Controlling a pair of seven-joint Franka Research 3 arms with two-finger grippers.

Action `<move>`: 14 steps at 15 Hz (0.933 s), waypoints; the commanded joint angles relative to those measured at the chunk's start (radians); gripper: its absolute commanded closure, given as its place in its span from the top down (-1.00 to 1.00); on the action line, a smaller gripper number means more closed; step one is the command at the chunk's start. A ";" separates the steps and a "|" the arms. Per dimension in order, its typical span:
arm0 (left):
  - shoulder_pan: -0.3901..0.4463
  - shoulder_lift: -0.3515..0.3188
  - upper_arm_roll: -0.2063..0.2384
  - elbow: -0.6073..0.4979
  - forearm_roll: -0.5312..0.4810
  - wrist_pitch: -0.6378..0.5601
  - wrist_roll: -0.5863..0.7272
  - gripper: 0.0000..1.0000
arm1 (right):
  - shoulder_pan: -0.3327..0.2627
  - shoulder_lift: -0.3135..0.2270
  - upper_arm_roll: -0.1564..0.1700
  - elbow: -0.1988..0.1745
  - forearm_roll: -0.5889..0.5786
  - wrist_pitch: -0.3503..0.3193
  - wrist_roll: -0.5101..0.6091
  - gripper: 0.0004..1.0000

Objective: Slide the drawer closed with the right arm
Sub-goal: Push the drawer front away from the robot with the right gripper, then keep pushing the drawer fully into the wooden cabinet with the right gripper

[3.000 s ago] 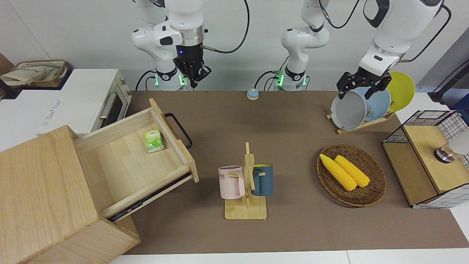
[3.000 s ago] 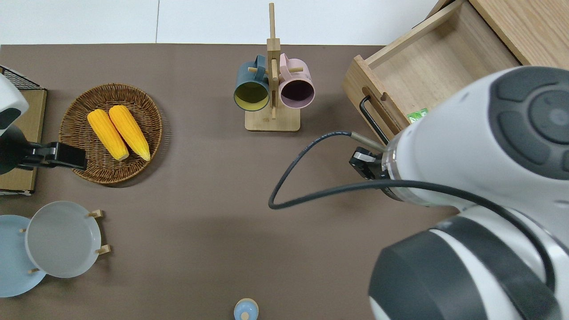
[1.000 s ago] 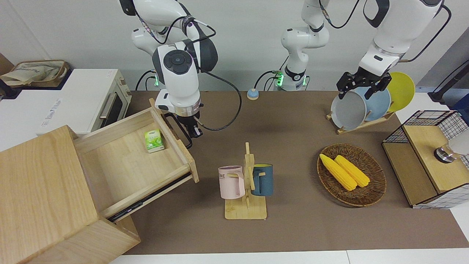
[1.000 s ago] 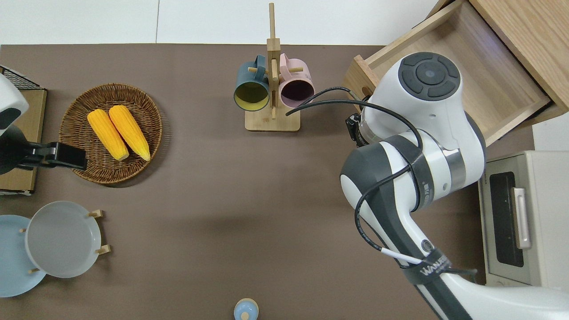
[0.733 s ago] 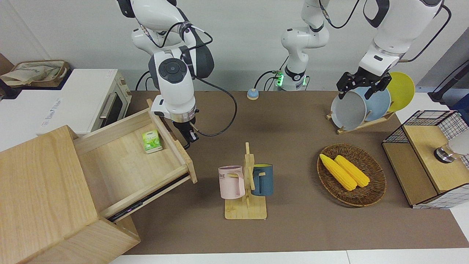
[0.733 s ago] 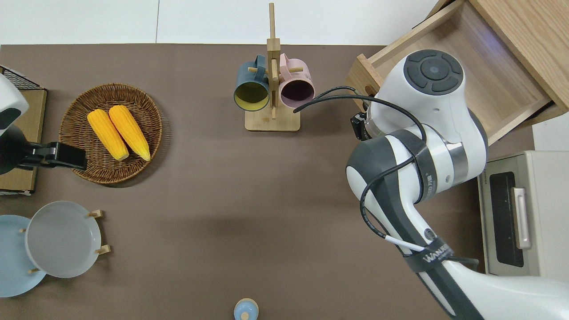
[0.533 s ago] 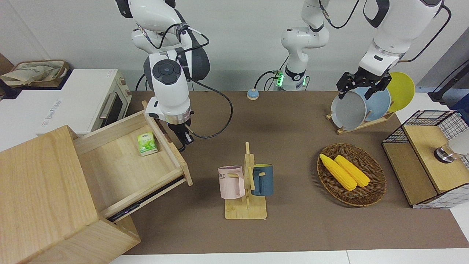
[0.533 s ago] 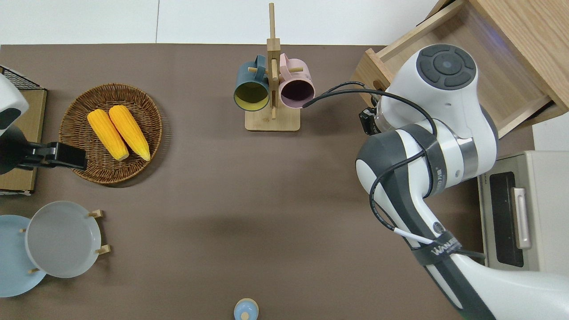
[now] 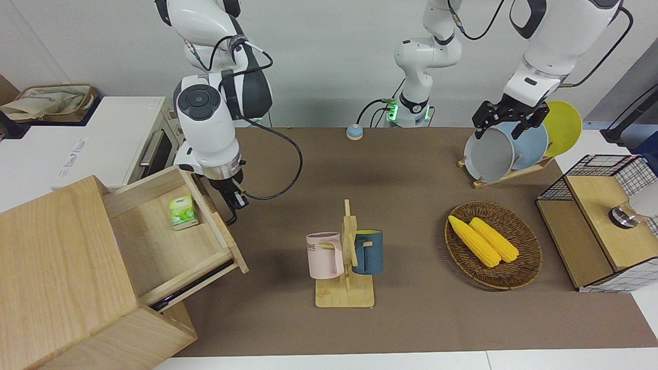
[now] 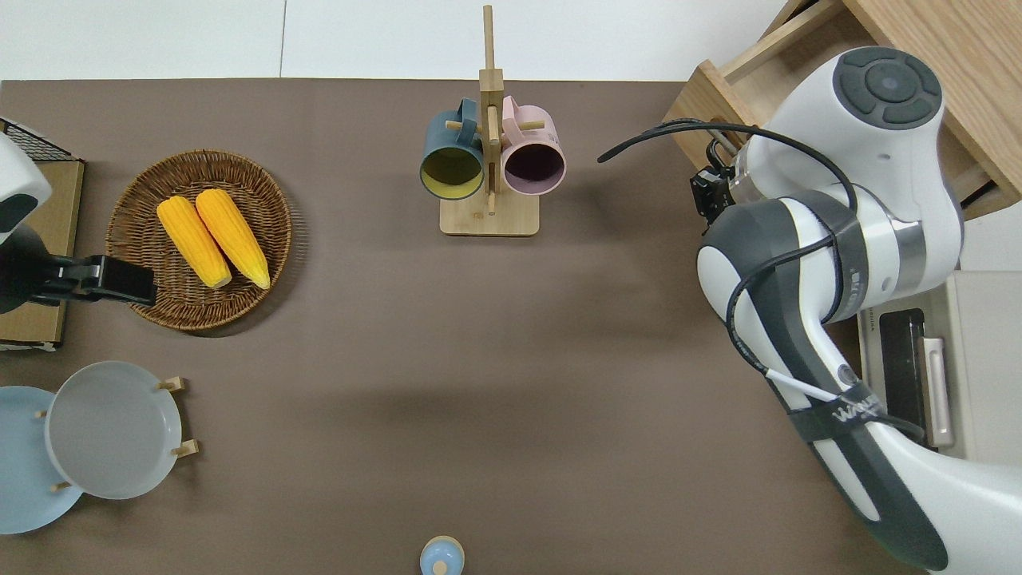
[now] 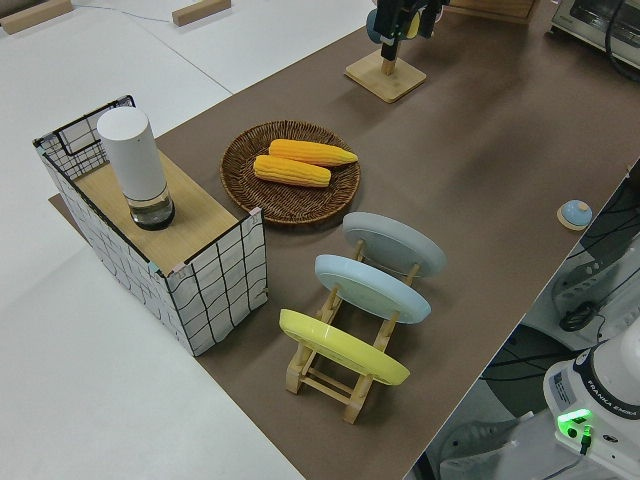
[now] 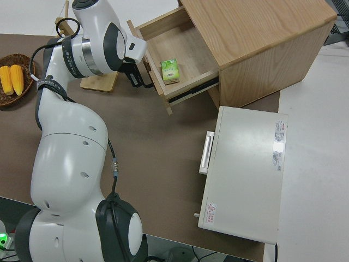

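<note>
While the right gripper (image 9: pixel 234 203) presses the half-shut drawer (image 9: pixel 169 241) at its handle, finger spread unreadable, probably pushing; next, drive it home.

Place: robotics lab, as I read it, staged as a kitchen.
Rig: white arms (image 9: pixel 208 110) bolted at the tabletop (image 9: pixel 411 169) edge, cabling exposed.
Props: toaster oven (image 12: pixel 245 169), plate rack (image 11: pixel 350 335), mug stand (image 9: pixel 345 257), corn basket (image 9: pixel 492 244).
Walls: plain white.
</note>
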 commanded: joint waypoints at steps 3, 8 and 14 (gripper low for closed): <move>0.005 0.013 -0.007 0.024 0.017 -0.020 0.009 0.99 | -0.070 0.041 0.017 0.064 -0.010 0.028 -0.076 -1.00; 0.005 0.011 -0.007 0.024 0.017 -0.020 0.009 0.99 | -0.131 0.042 0.026 0.072 -0.004 0.027 -0.151 -1.00; 0.005 0.011 -0.007 0.024 0.017 -0.020 0.009 0.99 | -0.194 0.058 0.026 0.092 -0.005 0.028 -0.205 -1.00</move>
